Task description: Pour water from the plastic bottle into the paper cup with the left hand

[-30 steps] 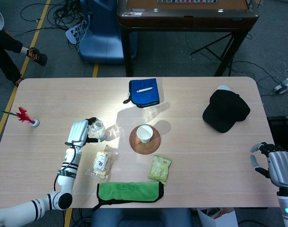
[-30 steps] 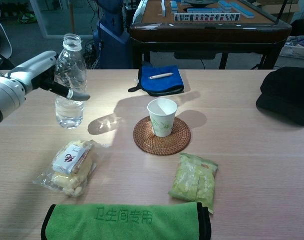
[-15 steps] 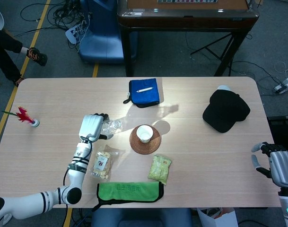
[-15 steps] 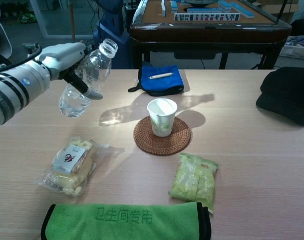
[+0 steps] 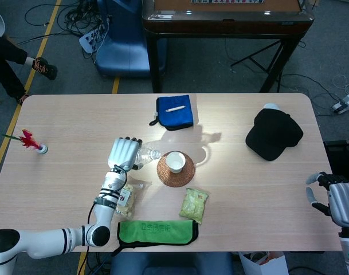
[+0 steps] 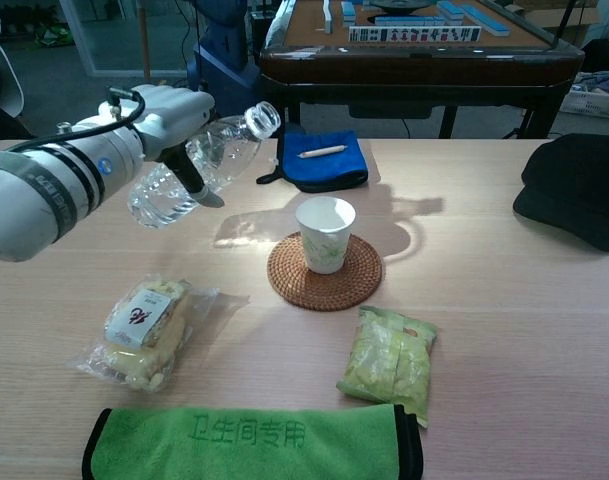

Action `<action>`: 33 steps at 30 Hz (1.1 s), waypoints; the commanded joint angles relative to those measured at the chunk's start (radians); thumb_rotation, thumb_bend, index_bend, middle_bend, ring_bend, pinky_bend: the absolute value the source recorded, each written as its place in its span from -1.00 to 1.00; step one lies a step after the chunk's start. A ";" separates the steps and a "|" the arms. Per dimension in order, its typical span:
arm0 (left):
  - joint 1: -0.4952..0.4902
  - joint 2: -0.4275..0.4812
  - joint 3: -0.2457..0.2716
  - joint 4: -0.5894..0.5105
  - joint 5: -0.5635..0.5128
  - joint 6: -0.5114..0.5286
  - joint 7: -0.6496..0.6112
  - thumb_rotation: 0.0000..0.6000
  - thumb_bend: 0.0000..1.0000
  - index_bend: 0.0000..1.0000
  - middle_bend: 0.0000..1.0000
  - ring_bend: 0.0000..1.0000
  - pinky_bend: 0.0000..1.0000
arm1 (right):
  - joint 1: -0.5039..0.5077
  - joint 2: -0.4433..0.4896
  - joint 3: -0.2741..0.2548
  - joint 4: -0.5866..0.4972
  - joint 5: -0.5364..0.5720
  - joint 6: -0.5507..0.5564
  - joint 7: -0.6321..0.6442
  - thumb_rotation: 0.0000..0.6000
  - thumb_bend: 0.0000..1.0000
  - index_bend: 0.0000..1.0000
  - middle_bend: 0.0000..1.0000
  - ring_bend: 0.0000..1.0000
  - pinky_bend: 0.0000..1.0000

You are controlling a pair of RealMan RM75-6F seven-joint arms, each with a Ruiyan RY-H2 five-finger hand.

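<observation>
One clear ribbed plastic bottle [image 6: 199, 168] tilts in the left hand [image 6: 169, 115].

Head view steeply down, chest view lower, angled down; shared table [image 5: 248, 189].

Wooden desk [image 5: 77, 120]. Woven coaster [image 6: 325, 284] near centre. Blue pouch [image 5: 175, 112] at far edge, white pen [image 5: 175, 107] lying on it. Black cap [image 5: 273, 134] at right. Green towel [image 6: 249, 441] along near edge. Green snack packet [image 6: 388, 362] beside it; clear packet of pale snacks [image 6: 139, 333] to its left. Red flower [image 5: 28, 139] in small holder, far left.
</observation>
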 commanded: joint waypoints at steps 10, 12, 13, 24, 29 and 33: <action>-0.077 -0.062 -0.008 0.089 -0.110 0.013 0.127 1.00 -0.83 0.36 0.45 0.07 0.11 | -0.001 0.004 0.001 0.001 0.001 0.001 0.012 1.00 -0.12 0.04 -0.04 0.00 0.00; -0.088 -0.073 -0.011 0.096 -0.129 0.022 0.151 1.00 -0.83 0.36 0.45 0.07 0.11 | 0.000 0.004 0.000 0.001 0.002 -0.002 0.014 1.00 -0.12 0.04 -0.04 0.00 0.00; -0.094 -0.077 -0.011 0.099 -0.134 0.024 0.162 1.00 -0.83 0.36 0.45 0.07 0.11 | 0.000 0.004 0.000 0.002 0.001 -0.003 0.015 1.00 -0.12 0.04 -0.04 0.00 0.00; -0.149 -0.116 0.027 0.159 -0.150 0.053 0.293 1.00 -0.83 0.37 0.45 0.07 0.15 | -0.001 0.007 0.001 0.004 0.005 -0.004 0.023 1.00 -0.12 0.04 -0.04 0.00 0.00; -0.169 -0.132 0.021 0.166 -0.175 0.060 0.338 1.00 -0.83 0.37 0.46 0.08 0.17 | 0.000 0.007 0.000 0.005 0.006 -0.008 0.024 1.00 -0.12 0.04 -0.04 0.00 0.00; -0.183 -0.141 0.017 0.168 -0.205 0.064 0.379 1.00 -0.83 0.38 0.47 0.09 0.18 | 0.000 0.008 0.000 0.003 0.004 -0.007 0.025 1.00 -0.12 0.04 -0.04 0.00 0.00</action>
